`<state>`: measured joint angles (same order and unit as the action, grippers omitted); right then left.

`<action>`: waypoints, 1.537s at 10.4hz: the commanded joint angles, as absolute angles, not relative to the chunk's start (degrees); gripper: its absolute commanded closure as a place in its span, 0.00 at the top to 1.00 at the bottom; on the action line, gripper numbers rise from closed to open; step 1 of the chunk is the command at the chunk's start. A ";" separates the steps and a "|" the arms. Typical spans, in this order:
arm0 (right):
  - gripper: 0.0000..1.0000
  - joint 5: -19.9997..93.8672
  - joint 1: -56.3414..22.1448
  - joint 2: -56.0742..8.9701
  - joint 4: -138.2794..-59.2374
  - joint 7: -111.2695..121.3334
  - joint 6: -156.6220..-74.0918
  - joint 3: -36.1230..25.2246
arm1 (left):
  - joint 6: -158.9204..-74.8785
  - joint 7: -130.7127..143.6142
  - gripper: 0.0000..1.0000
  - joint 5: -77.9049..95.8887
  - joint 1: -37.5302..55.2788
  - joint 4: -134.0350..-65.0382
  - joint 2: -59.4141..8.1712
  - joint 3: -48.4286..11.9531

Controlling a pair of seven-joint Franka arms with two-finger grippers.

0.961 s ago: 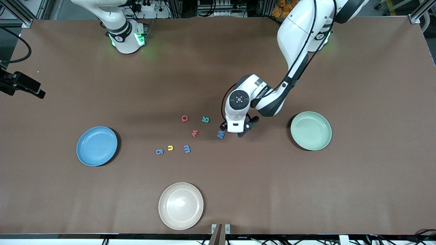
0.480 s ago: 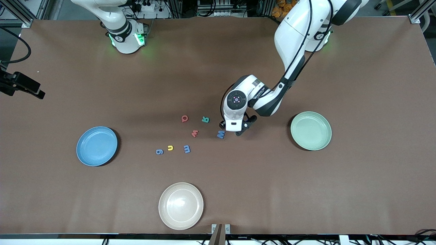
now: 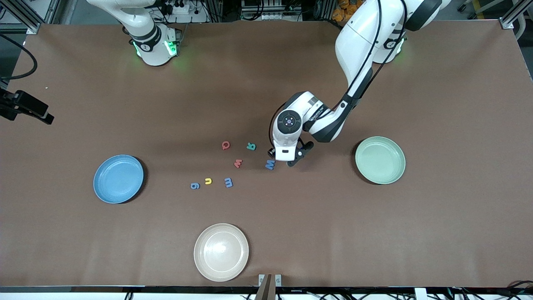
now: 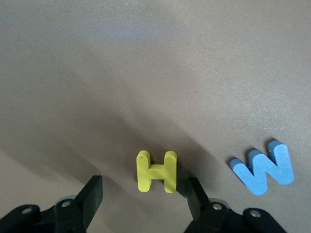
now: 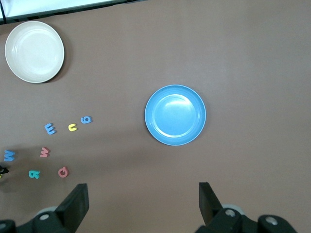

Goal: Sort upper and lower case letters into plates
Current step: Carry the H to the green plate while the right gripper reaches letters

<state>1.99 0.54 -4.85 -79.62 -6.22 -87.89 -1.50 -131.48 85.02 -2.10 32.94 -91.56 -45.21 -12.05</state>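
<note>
Between the spread fingers of your left gripper (image 4: 145,204) lies the yellow H (image 4: 156,171), flat on the brown table (image 3: 437,233), with clear table showing on either side of it; the jaws stand wide and grip nothing. The letter's two uprights run roughly parallel to the fingers, so a closing pinch would, by this reading, meet its long sides. In the front view the left gripper (image 3: 287,160) sits low over the middle of the table, the H hidden under it, and the blue W (image 3: 270,164) lies just beside it at about 9 o'clock. The mint green plate (image 3: 380,160) waits at 3 o'clock from that gripper, well apart, at the left arm's end. Your left arm is plainly the nearer one.

Your right gripper (image 5: 141,204) waits high with fingers apart and empty, looking down on the blue plate (image 5: 175,115); both plates hold no letters yet.
</note>
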 commanded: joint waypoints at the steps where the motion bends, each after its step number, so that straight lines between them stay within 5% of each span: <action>1: 1.00 2.90 0.70 -5.01 -79.19 -6.86 -88.07 -1.14 | -131.84 83.24 0.79 -2.99 32.70 -91.67 -44.82 -11.87; 6: 1.00 2.46 -0.43 -5.18 -79.19 -6.86 -88.24 -1.14 | -131.75 81.12 0.68 -2.99 32.61 -91.58 -44.74 -11.87; 9: 1.00 1.76 -3.60 -9.04 -79.19 -6.85 -93.16 -1.06 | -131.75 81.04 0.32 -2.99 32.61 -91.49 -44.74 -11.87; 16: 1.00 2.02 -5.36 -15.72 -79.28 -6.06 -95.89 -1.05 | -130.88 79.47 0.26 -2.99 31.04 -91.05 -43.16 -11.86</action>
<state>1.94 -5.36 -14.75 -80.07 -6.21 -96.26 -1.10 -131.75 81.52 -2.10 32.53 -90.49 -44.95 -11.78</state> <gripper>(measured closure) 0.000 0.670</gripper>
